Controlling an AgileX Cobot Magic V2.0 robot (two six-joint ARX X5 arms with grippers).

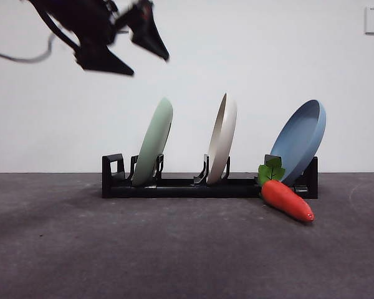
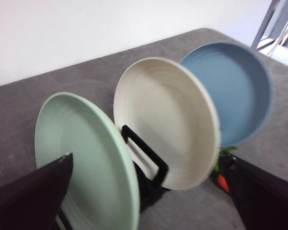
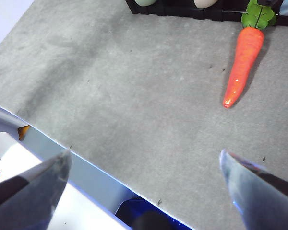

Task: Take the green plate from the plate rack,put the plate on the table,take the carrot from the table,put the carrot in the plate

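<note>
While the table (image 1: 112,249) carried the plate rack (image 1: 174,185), the green plate (image 1: 153,141) stood in its end slot; the left gripper (image 1: 146,62) hovered above, jaws wide, empty. Beside the rack lay the carrot (image 1: 287,199); the right gripper (image 3: 144,167) gaped, empty.

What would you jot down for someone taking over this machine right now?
Left gripper: jaws open, empty, in the air above the green plate.
Right gripper: jaws open, empty, waiting near the table edge.
Green plate stands in the rack, beside the white plate and blue plate.
Carrot lies on the table by the rack.
Done: nothing.
Left: every step.
</note>
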